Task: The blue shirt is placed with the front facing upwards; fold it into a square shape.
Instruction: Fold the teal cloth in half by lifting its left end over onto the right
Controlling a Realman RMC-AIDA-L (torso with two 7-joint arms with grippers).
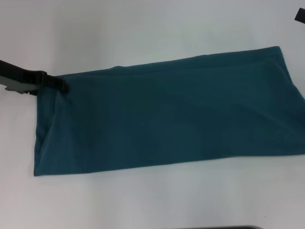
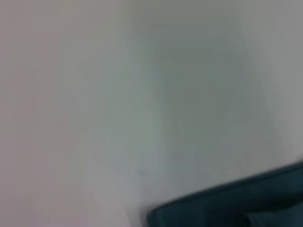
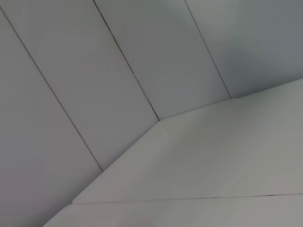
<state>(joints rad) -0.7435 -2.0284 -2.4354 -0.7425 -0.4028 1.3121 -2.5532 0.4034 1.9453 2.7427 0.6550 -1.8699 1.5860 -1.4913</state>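
The blue shirt (image 1: 171, 117) lies on the white table, folded into a long band running left to right, with no letters or collar showing. My left gripper (image 1: 58, 85) reaches in from the left and sits at the band's far left corner, open at the fabric there. A crease runs down from that corner. A dark edge of the blue shirt (image 2: 232, 203) shows close up in the left wrist view. A dark bit of my right gripper (image 1: 300, 15) shows only at the far right edge, away from the shirt.
The white table (image 1: 143, 28) extends around the shirt on all sides. The right wrist view shows only the white table (image 3: 213, 156) and grey wall panels (image 3: 71, 71). A dark strip (image 1: 224, 227) lies along the near edge.
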